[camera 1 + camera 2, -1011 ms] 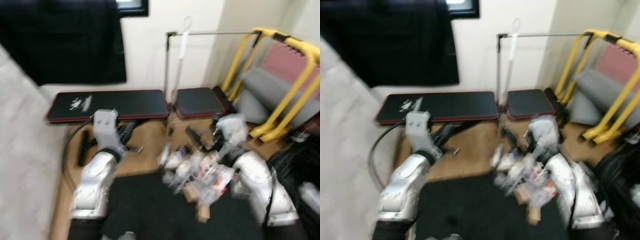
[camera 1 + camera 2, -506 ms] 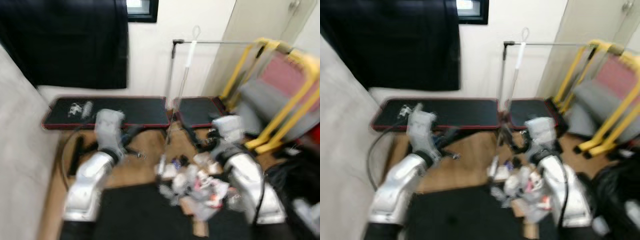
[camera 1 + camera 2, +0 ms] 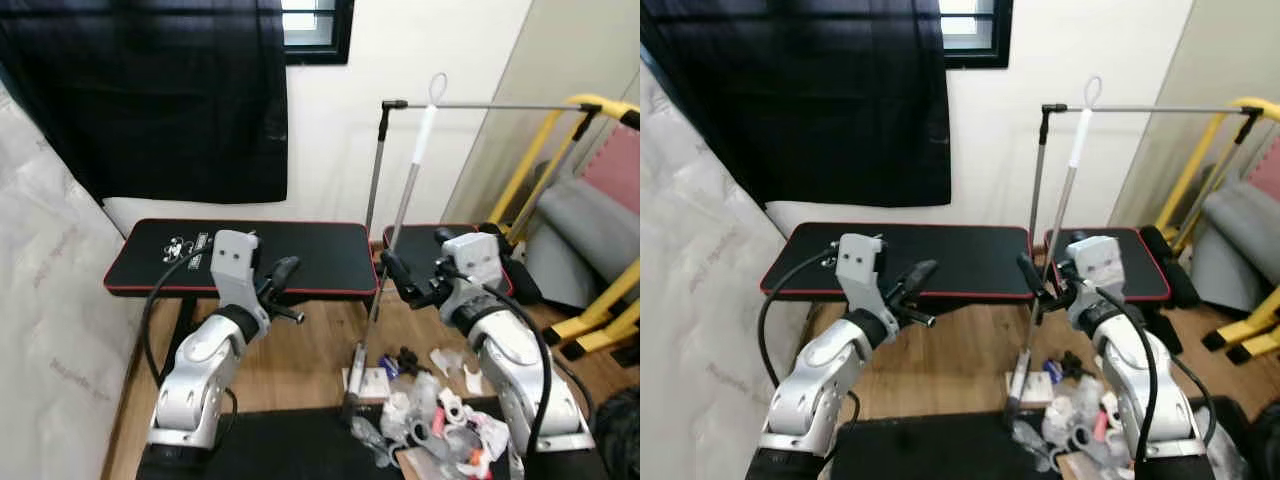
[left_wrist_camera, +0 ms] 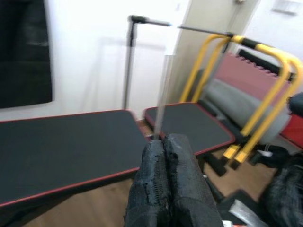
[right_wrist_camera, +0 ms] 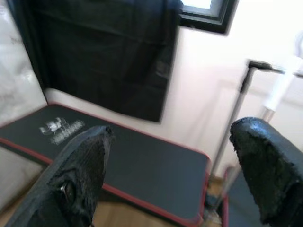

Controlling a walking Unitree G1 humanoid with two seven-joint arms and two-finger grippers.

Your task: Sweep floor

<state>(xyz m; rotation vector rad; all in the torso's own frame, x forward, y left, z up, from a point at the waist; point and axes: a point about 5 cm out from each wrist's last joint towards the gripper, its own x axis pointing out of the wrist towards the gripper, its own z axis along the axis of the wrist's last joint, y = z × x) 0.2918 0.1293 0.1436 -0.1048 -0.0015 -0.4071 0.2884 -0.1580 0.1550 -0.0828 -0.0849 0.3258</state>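
A broom with a white grip (image 3: 424, 128) and a thin grey pole (image 3: 388, 262) leans against the wall, its head (image 3: 354, 398) on the wood floor. A heap of wrappers and litter (image 3: 438, 418) lies right of the head. My right gripper (image 3: 398, 279) is open, its fingers (image 5: 81, 174) spread wide at the pole's mid-height; the white grip (image 5: 280, 88) shows ahead of them, and I cannot tell whether they touch the pole. My left gripper (image 3: 286, 272) is held up over the bench edge, fingers (image 4: 166, 188) shut with nothing between them.
A black bench with red trim (image 3: 300, 250) runs along the wall behind both arms. A metal rack (image 3: 480, 105) and yellow frame (image 3: 603, 105) stand at the right. A white quilted mattress (image 3: 50, 300) bounds the left. A black mat (image 3: 280, 450) lies underfoot.
The camera has tilted up and steadied, so the litter now sits lower in view. My right gripper has come from above the litter to the broom pole. The left arm has risen slightly.
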